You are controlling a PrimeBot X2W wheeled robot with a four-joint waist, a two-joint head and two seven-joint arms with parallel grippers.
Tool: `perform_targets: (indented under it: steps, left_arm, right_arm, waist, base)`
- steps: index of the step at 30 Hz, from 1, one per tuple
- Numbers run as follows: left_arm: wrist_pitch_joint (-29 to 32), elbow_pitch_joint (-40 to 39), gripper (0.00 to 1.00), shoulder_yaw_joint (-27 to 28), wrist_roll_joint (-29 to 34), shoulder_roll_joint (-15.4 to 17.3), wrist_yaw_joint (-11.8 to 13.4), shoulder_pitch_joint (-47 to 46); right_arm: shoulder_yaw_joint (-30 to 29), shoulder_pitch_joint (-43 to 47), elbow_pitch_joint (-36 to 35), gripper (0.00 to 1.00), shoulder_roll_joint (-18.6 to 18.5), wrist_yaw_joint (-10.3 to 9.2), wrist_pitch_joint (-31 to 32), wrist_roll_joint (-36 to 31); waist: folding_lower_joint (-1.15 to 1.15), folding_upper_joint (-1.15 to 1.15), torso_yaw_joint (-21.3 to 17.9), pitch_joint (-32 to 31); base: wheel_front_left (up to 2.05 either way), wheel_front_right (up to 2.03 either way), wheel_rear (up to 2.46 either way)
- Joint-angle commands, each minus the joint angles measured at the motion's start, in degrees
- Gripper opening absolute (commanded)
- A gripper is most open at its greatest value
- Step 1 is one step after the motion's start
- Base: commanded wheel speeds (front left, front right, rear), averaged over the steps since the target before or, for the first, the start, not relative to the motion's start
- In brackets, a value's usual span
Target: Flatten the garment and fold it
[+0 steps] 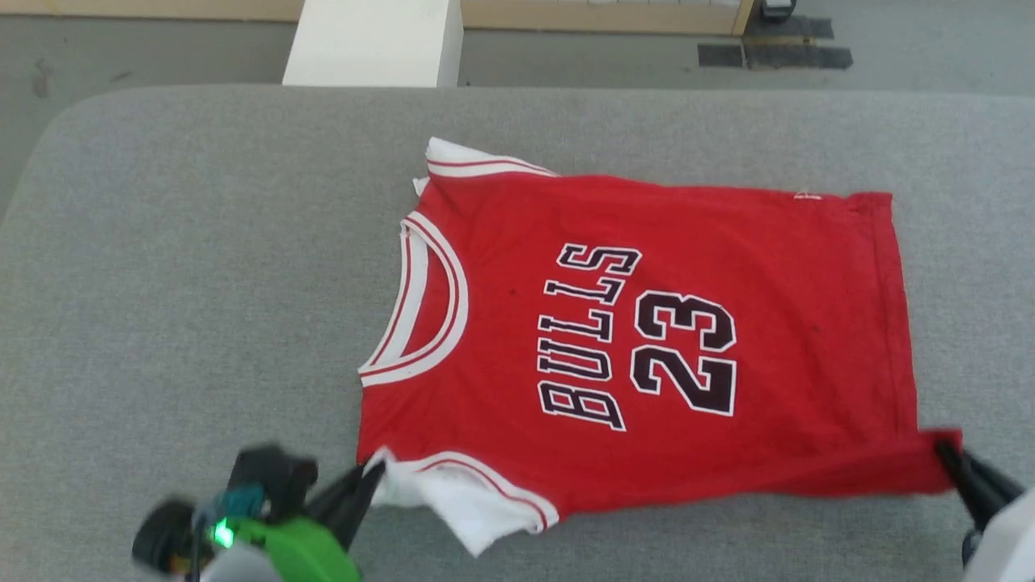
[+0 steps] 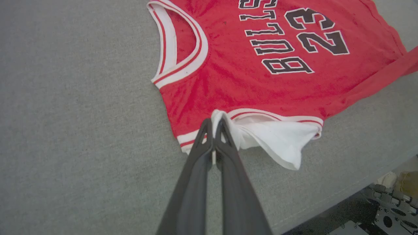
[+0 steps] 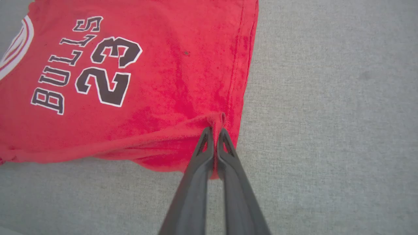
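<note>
The red jersey garment point(image 1: 647, 323) lies face up on the grey table, collar to the left, hem to the right, with black "BULLS 23" lettering. My left gripper point(image 1: 373, 470) is shut on the near white sleeve at the shoulder seam; the left wrist view shows that gripper point(image 2: 214, 125) pinching the sleeve of the garment point(image 2: 261, 81), which hangs loose beside it. My right gripper point(image 1: 946, 451) is shut on the near hem corner; the right wrist view shows that gripper point(image 3: 215, 132) pinching the garment point(image 3: 156, 81). The near edge is pulled taut and slightly lifted between both grippers.
The grey padded table point(image 1: 202, 242) extends well beyond the garment to the left and far side. A white post point(image 1: 372, 40) stands beyond the far edge. The table's near edge point(image 2: 343, 192) lies close behind the left gripper.
</note>
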Motion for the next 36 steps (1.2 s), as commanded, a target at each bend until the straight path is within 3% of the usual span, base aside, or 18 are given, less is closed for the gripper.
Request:
perform_targets:
  steps: [1, 6, 14, 24, 30, 31, 32, 33, 34, 36]
  left_arm:
    - [0.5, 0.2, 0.00, 0.0, 1.0, 0.0, -1.3, -3.6]
    - [1.1, 2.8, 0.00, 0.6, 2.2, -1.6, -4.8, -13.4]
    - [-1.5, 11.3, 0.00, 2.9, 2.1, -4.5, -7.9, -23.8]
    - [-10.5, 26.2, 0.00, 2.4, 4.2, -11.2, -9.6, -30.5]
    - [-12.7, 33.4, 0.01, 0.1, 5.6, -14.2, -10.1, -31.8]
    - [-12.9, 34.4, 0.27, -0.2, 5.8, -14.7, -10.1, -32.0]
    - [-13.2, 35.0, 0.64, -0.3, 5.8, -15.0, -10.0, -32.2]
    - [-13.7, 35.7, 0.93, -0.3, 5.7, -15.6, -9.9, -32.4]
    - [-14.2, 36.2, 1.00, -0.2, 5.7, -15.9, -9.8, -32.5]
    - [-15.5, 36.8, 1.00, 0.1, 5.7, -16.3, -9.5, -32.6]
  right_arm:
    - [0.6, -2.7, -0.1, 0.00, -1.0, -0.09, -0.2, -0.1]
    - [2.0, -10.6, 1.1, 0.00, -4.8, -0.09, -0.4, -0.2]
    - [4.9, -20.9, 5.6, 0.00, -9.2, -0.09, -0.4, 0.0]
    - [9.7, -25.8, 13.2, 0.00, -10.0, -0.09, -1.3, 0.8]
    - [10.1, -26.1, 15.6, 0.01, -10.3, -0.09, -2.0, 1.8]
    - [10.1, -26.2, 15.8, 0.46, -10.2, -0.09, -2.3, 2.1]
    - [9.8, -26.3, 16.0, 1.00, -10.1, -0.09, -2.6, 2.3]
    - [9.6, -26.4, 16.2, 1.00, -9.9, -0.09, -2.8, 2.6]
    - [9.5, -26.4, 16.3, 1.00, -9.8, -0.09, -2.9, 2.8]
    - [9.0, -26.2, 16.3, 1.00, -9.4, -0.09, -3.5, 3.0]
  waist:
    - [0.00, 0.00, -0.2, 2.1]
    - [0.00, 0.00, -0.4, 6.6]
    - [0.00, 0.00, -0.5, 12.5]
    - [0.00, 0.00, 0.1, 15.9]
    - [0.00, 0.00, 0.3, 16.6]
    - [0.00, 0.00, 0.3, 16.5]
    - [0.00, 0.00, 0.3, 16.4]
    - [0.00, 0.00, 0.3, 16.1]
    - [0.00, 0.00, 0.4, 15.7]
    - [0.00, 0.00, 0.4, 14.7]
  base:
    - [0.00, 0.00, 0.00]
    - [0.00, 0.00, 0.00]
    - [0.00, 0.00, 0.00]
    - [0.00, 0.00, 0.00]
    - [0.00, 0.00, 0.00]
    - [0.00, 0.00, 0.00]
    - [0.00, 0.00, 0.00]
    - [0.00, 0.00, 0.00]
    - [0.00, 0.00, 0.00]
    - [0.00, 0.00, 0.00]
